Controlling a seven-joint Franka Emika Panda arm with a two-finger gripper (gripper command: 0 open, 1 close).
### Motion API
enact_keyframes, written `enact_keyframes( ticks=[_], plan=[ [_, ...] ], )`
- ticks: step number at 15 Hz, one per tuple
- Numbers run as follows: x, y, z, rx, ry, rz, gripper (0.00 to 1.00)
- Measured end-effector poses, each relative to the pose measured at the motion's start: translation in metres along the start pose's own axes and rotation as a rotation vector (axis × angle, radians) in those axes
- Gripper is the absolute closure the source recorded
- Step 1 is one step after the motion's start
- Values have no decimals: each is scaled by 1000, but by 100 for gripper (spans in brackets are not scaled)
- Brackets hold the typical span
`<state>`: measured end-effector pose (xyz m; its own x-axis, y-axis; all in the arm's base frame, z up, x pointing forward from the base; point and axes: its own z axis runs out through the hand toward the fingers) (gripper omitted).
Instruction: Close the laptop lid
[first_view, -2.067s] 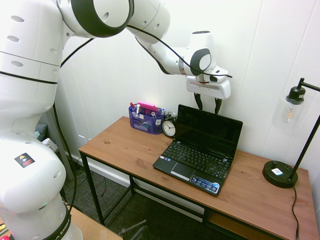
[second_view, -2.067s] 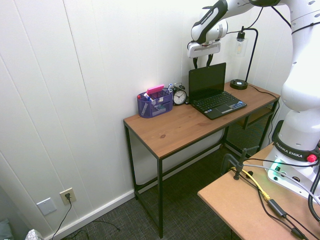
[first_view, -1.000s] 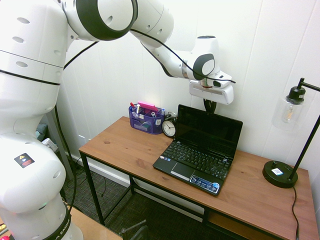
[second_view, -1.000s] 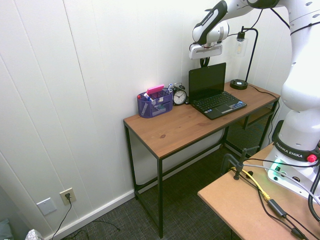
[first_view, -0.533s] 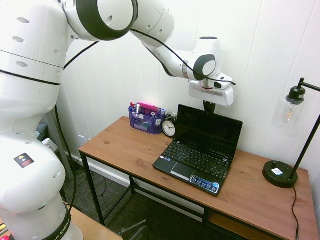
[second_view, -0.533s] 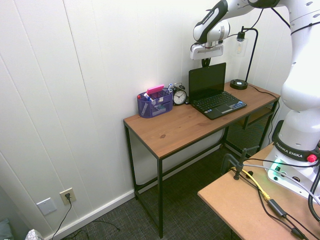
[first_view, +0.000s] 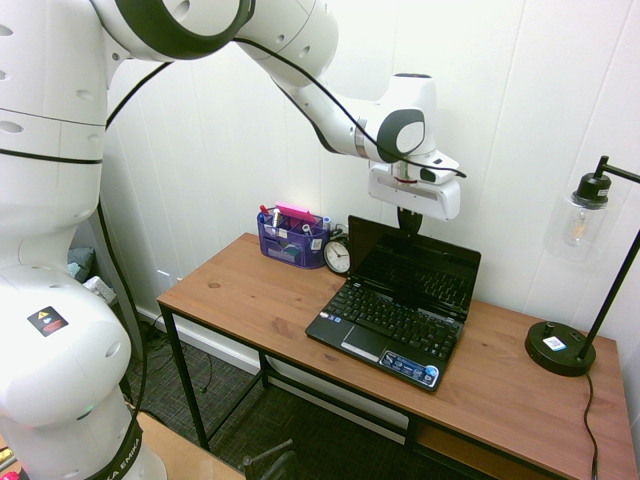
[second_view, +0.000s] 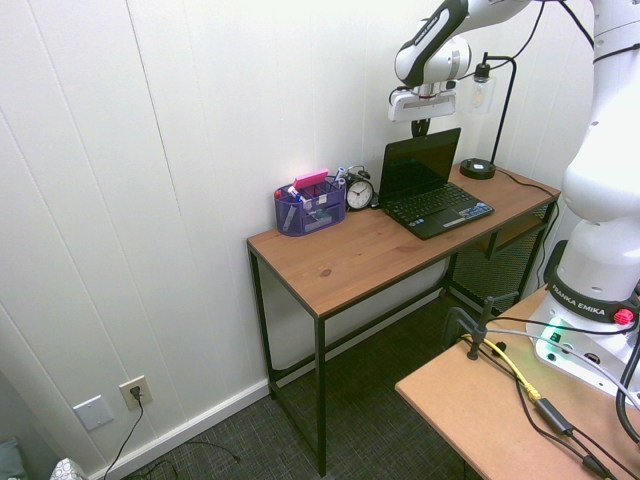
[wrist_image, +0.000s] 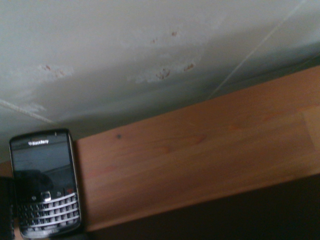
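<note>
- Where the first exterior view looks down on the wooden desk (first_view: 260, 295), a black netbook sits open, its matte keyboard deck (first_view: 390, 322) flat on the boards and the laptop lid (first_view: 413, 264), thin, rectangular and glossy, leaning forward over the keys, which mirror in its screen. The gripper (first_view: 408, 222) points straight down at the lid's top edge, its dark fingers pressed together with nothing between them. Beside the netbook stand a round black alarm clock (first_view: 338, 255) and a translucent purple desk organizer (first_view: 290, 240); a black lamp (first_view: 566, 345) with a round base and clear glass shade stands near the desk's other end.
- From the second exterior view, the lid (second_view: 421, 159) tilts over the keyboard, and the shut gripper (second_view: 421, 127) hangs just above its upper edge. The desk (second_view: 350, 260) has thin black metal legs against white panelled wall.
- Through the wrist view, a black BlackBerry phone (wrist_image: 46, 182) with tiny keys lies on warm-grained wood beside a scuffed white wall (wrist_image: 125, 55).
</note>
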<state>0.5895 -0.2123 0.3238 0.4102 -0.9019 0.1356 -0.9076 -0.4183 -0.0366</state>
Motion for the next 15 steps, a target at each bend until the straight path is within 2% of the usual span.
enact_keyframes(
  ticks=[8,15],
  plan=[
    [-43,49,61,-73,-94,28,100],
    [-70,65,119,-117,-154,46,100]
  ],
)
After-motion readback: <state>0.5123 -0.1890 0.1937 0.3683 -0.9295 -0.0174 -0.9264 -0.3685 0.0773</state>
